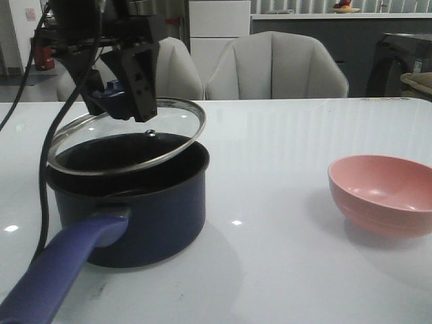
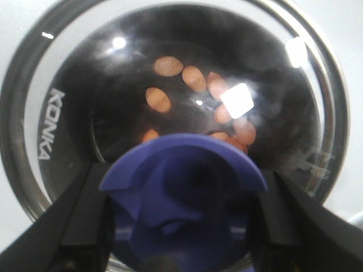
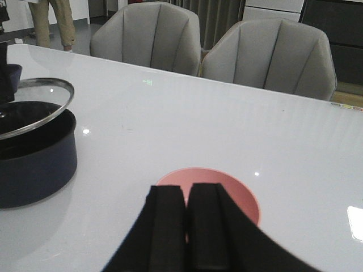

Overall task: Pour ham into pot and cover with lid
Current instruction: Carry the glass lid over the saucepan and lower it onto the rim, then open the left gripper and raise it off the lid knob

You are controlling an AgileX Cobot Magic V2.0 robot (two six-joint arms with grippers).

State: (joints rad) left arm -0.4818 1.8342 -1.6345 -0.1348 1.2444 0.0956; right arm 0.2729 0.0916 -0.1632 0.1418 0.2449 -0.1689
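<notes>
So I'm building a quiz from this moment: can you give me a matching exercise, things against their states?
Things:
1. clear glass lid with metal rim
2. small flat orange ham pieces
3. round pink bowl
4. dark navy saucepan

States:
A. empty on the white table
B. held tilted by its blue knob
C. lying inside the pot
D. standing partly uncovered

Pairs: 1-B, 2-C, 3-A, 4-D
</notes>
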